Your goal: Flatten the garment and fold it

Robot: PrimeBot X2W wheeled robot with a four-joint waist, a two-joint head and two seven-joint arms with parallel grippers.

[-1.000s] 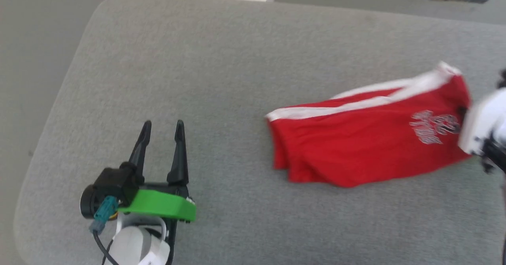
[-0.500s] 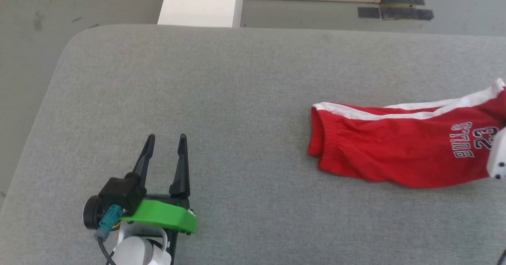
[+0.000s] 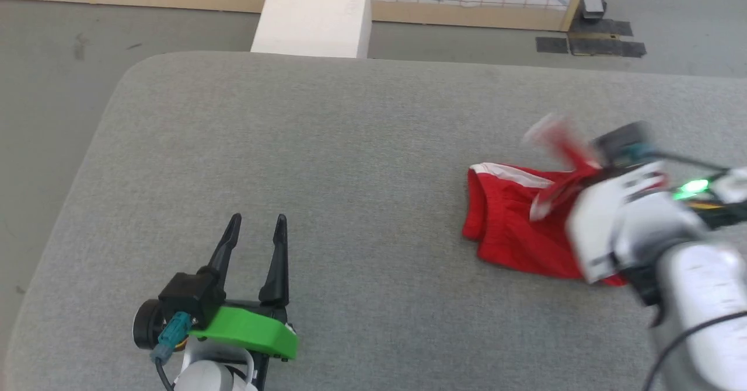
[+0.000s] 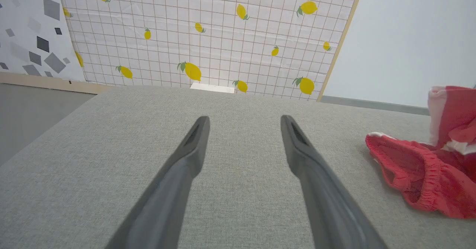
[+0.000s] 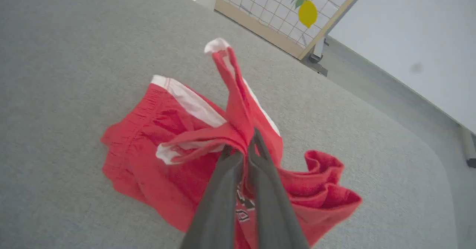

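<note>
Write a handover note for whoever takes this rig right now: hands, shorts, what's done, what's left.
Left hand: open, empty, over the gray pad, apart from the red shorts.
Right hand: shut on a bunch of the shorts' fabric, holding that part up off the pad.
Shorts: on the right side of the pad, doubled lengthwise, with the waistband end lying on the pad.
Done: shorts flattened and folded lengthwise; next fold under way.
Left: finish folding the leg end over onto the waistband end, then let go.
</note>
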